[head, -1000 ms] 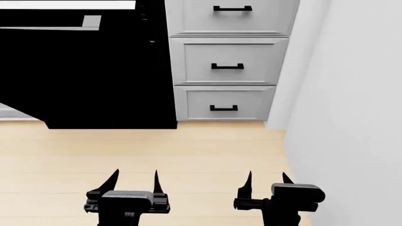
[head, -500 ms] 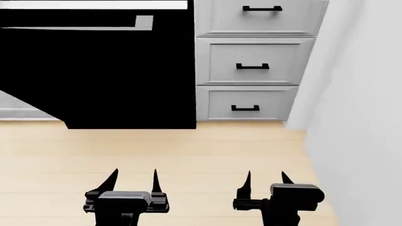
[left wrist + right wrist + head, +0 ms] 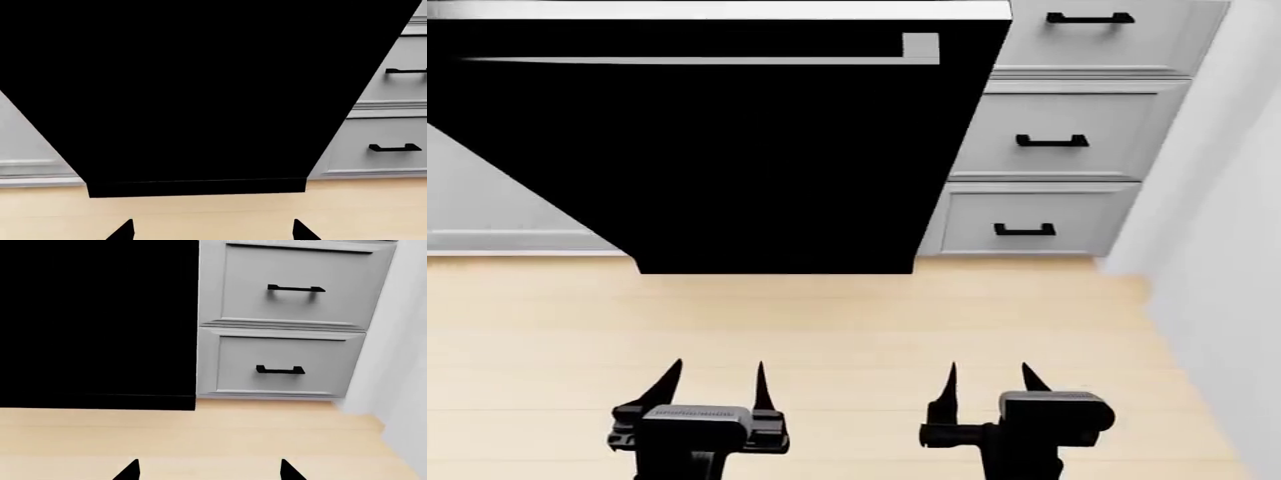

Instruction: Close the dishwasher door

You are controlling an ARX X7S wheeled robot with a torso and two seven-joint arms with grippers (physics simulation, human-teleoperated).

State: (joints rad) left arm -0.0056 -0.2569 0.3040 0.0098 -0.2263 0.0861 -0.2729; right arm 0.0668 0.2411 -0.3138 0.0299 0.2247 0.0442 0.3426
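Pale wood floor [image 3: 827, 320] runs up to a grey cabinet run, w/ a white wall [image 3: 1228, 250] closing the right side. Biggest thing in view is the door [image 3: 734, 150], a glossy black panel hanging open and tilted out over the floor, its silver bar handle [image 3: 694, 60] near the far/top edge and a silver strip above that; in the left wrist view the door [image 3: 200, 90] fills nearly the whole frame, lower edge just above the floor. Right of it sit three grey drawers [image 3: 1068, 130] w/ small black handles, also clear in the right wrist view [image 3: 293, 325]. Both arms are low, near the robot and well apart from the door: left gripper [image 3: 711, 385] roughly in line w/ the door, fingers apart, holding nothing; right gripper [image 3: 990, 385] more toward the drawers, fingers also spread, empty. Step in hand looks like the approach, no contact yet. Next move prob needs the left arm to reach fwd under or against the door's free edge, then push up and in toward the cabinet until it shuts.
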